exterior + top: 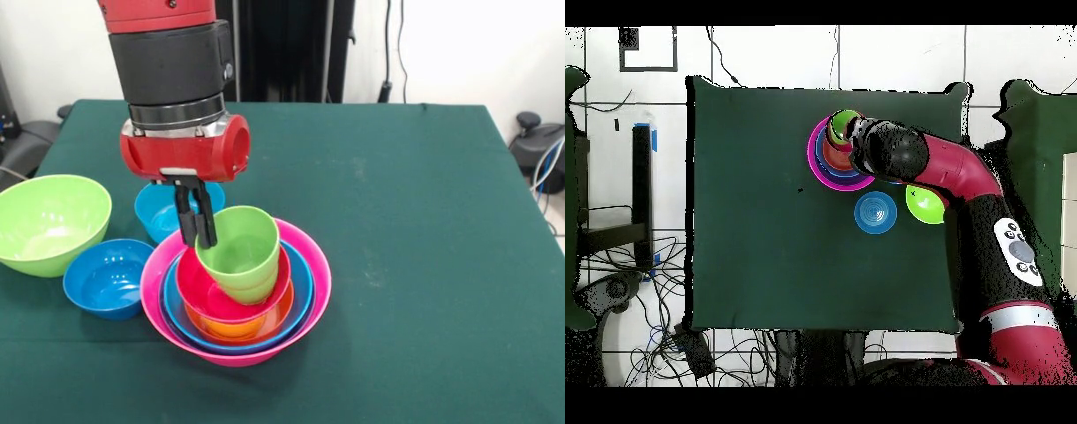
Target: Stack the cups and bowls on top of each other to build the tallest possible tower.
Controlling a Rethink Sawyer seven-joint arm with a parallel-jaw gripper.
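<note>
Here the green table (424, 221) carries the tower (236, 305), near its front left: a big pink bowl (313, 305) holds a blue bowl (300, 291), an orange one (238, 329), a red-pink one (207, 296) and, tilted on top, a lime green cup (240, 252). The gripper (199, 231) has its jaws closed on the left side of that cup's rim. To the left sit a large lime green bowl (48, 221) and two smaller blue bowls (108, 278).

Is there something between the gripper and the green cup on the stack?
Nothing visible. The gripper is already at the green cup, its fingers at the cup's rim, while the cup sits tilted in the tower.
</note>
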